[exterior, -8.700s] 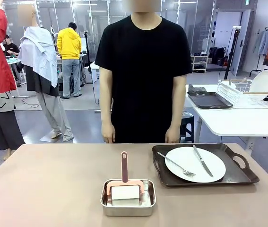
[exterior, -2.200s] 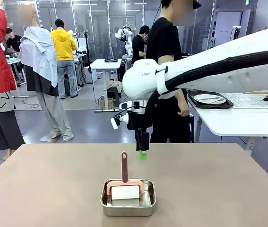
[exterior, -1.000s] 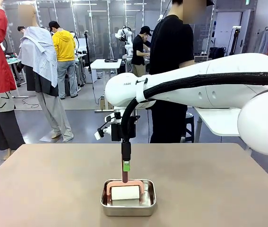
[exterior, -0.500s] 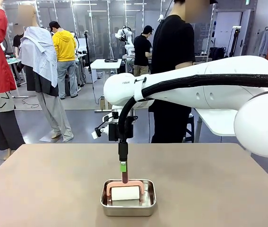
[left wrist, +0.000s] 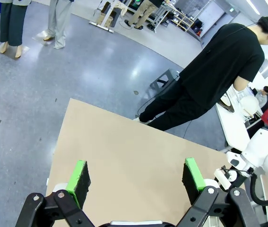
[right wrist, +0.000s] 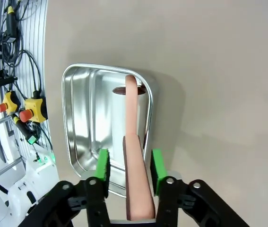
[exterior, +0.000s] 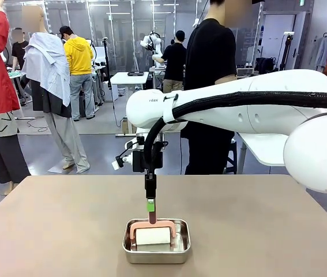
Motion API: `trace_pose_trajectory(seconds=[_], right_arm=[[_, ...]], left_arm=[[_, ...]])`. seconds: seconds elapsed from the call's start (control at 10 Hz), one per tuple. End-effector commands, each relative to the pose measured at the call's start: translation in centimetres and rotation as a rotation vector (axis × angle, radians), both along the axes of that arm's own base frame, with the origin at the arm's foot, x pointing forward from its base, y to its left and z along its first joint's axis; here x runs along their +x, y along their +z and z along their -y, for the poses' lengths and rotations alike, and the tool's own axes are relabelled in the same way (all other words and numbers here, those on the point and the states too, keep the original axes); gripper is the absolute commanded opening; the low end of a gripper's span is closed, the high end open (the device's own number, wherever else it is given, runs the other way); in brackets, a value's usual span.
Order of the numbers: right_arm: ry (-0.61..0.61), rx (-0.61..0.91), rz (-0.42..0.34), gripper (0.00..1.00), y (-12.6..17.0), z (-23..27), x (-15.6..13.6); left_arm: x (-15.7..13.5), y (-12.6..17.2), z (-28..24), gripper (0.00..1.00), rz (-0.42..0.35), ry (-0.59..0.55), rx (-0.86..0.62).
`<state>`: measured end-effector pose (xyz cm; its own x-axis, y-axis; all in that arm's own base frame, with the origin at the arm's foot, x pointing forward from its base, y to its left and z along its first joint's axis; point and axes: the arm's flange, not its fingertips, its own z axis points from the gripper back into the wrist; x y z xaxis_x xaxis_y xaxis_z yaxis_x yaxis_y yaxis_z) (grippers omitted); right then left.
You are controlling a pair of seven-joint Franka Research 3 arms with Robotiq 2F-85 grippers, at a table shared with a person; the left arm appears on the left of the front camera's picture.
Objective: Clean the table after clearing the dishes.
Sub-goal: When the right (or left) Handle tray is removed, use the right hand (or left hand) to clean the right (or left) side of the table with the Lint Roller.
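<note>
On the table (exterior: 65, 231) stands a small steel pan (exterior: 156, 248) with a pink-handled cleaning tool (exterior: 152, 218) in it, white roll down and handle upright. My right gripper (exterior: 150, 206) comes down from above and is closing on the upper part of that handle. In the right wrist view its green pads (right wrist: 102, 171) stand either side of the pink handle (right wrist: 136, 189) above the pan (right wrist: 84, 123). My left gripper (left wrist: 136, 177) hangs open above the table (left wrist: 124, 156), nothing between its fingers. The dishes are on the white table behind.
A person in a black shirt (exterior: 209, 86) stands just beyond the far edge, turned sideways. A white table (exterior: 267, 144) is behind my right arm (exterior: 250, 109), which spans the right half of the front view.
The tray with the plate has gone from the table and the person has turned aside. My right arm came in over the pan, lowered onto the pink handle and edged slightly left.
</note>
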<state>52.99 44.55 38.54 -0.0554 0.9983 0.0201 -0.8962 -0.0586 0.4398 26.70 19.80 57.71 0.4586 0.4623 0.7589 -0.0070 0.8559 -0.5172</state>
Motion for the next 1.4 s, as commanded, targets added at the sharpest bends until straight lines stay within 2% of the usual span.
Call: trace_pose_trajectory(seconds=[0.0,0.3,0.6,0.7,0.8,0.9,1.2,1.3], right_arm=[[-0.006,-0.018,-0.012,0.28,0.4,-1.0,0.3],[-0.014,-0.024,-0.016,0.0,0.4,-1.0,0.5],[-0.044,-0.036,0.014,0.01,1.8,-0.8,-0.1],[-0.107,-0.026,0.079,0.11,3.8,-0.2,-0.6],[-0.223,0.005,0.152,0.11,6.1,0.9,-1.1],[-0.455,0.04,0.209,0.11,8.3,3.3,-1.6],[-0.877,0.203,0.294,0.11,11.3,13.6,-4.6],[-1.053,0.296,0.317,0.11,11.8,17.9,-6.2]], left_arm=[[0.0,0.0,0.1,1.0,0.006,0.011,-0.006],[0.0,0.0,0.1,1.0,0.006,0.011,-0.006],[0.0,0.0,0.1,1.0,0.006,0.011,-0.006],[0.0,0.0,0.1,1.0,0.006,0.011,-0.006],[0.0,0.0,0.1,1.0,0.006,0.011,-0.006],[0.0,0.0,0.1,1.0,0.006,0.011,-0.006],[0.0,0.0,0.1,1.0,0.006,0.011,-0.006],[0.0,0.0,0.1,1.0,0.006,0.011,-0.006]])
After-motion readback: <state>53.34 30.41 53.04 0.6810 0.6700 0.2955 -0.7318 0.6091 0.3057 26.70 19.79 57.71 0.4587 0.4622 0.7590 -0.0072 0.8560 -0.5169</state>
